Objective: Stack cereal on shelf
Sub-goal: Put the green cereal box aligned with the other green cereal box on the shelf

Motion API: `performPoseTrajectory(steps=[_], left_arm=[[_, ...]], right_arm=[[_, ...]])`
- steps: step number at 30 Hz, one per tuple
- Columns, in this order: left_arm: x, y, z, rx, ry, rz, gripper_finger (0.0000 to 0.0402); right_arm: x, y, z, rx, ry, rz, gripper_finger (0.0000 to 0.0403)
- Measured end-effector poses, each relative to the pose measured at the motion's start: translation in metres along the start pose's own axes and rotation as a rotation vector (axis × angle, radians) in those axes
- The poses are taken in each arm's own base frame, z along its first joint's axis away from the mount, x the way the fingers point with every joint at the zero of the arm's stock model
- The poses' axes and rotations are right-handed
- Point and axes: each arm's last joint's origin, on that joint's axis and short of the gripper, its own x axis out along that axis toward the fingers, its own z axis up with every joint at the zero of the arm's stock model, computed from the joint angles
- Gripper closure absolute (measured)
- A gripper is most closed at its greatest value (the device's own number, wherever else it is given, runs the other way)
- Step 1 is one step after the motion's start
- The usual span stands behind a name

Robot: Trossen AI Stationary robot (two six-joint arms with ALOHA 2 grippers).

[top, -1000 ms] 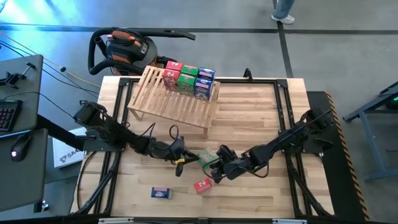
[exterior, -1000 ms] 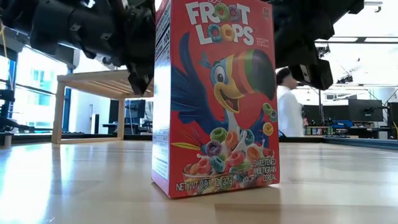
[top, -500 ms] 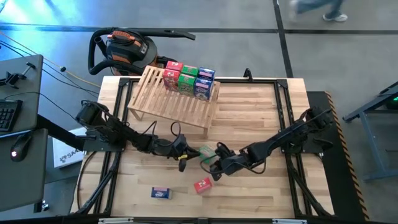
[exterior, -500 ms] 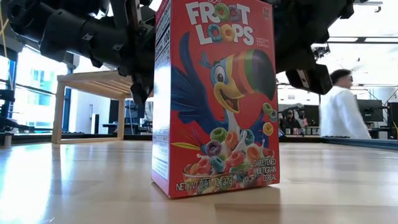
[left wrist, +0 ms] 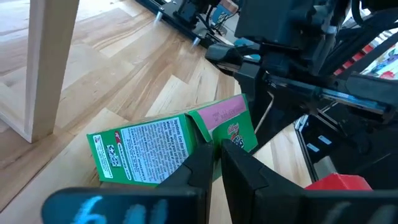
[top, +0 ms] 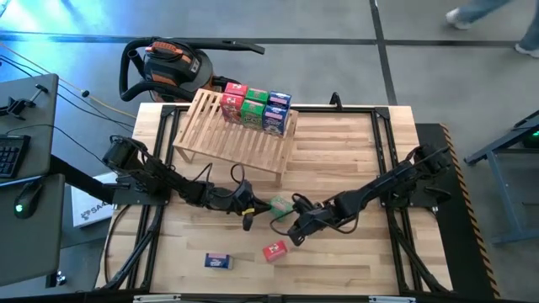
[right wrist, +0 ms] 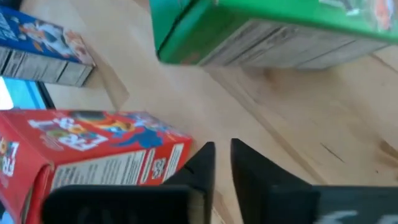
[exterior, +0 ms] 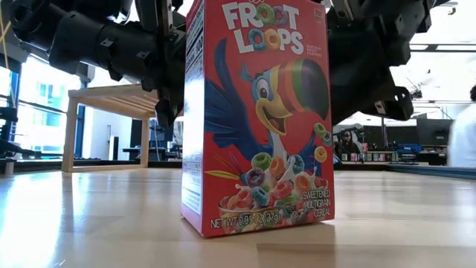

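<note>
Behind the tabletop (top: 354, 143) sits an orange shop vacuum (top: 168, 63), and the shelf (top: 236, 135) at the far left carries cereal boxes (top: 257, 105); nearer the front edge a blue box (top: 218, 262) stands upright — untouched. The left gripper (top: 247, 204) holds its place at the centre, its fingers (left wrist: 205, 165) nearly closed on the edge of the tilted green box (top: 281, 207); the red box (top: 274, 251) stands just forward of it. The right gripper (top: 296, 233) has come down a little over the last second, fingers close together with nothing between them, now nearer the red box — probably its next pick; three boxes remain to shelve.
</note>
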Motion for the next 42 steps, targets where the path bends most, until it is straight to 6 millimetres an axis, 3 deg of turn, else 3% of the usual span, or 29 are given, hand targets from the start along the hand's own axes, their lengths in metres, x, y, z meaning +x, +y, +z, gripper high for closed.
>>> performPoseTrajectory(steps=[7,17,27,35,42], left_arm=[[0.002,0.006,0.005,-0.014,-0.012,0.019,0.0381],[0.005,0.015,0.012,0.0,-0.03,0.041,0.0381],[0.007,0.023,0.018,-0.001,-0.041,0.05,0.0381],[0.007,0.024,0.02,-0.002,-0.052,0.046,0.0381],[0.007,0.024,0.02,-0.006,-0.052,0.046,0.0381]], right_arm=[[-0.019,0.009,0.002,-0.111,0.03,-0.009,0.027],[-0.055,0.033,0.019,-0.419,-0.124,-0.225,0.0167],[-0.057,0.036,0.036,-0.576,-0.259,-0.289,0.0132],[-0.032,0.039,0.033,-0.688,-0.27,-0.301,0.0118],[-0.031,0.037,0.035,-0.666,-0.348,-0.376,0.0107]])
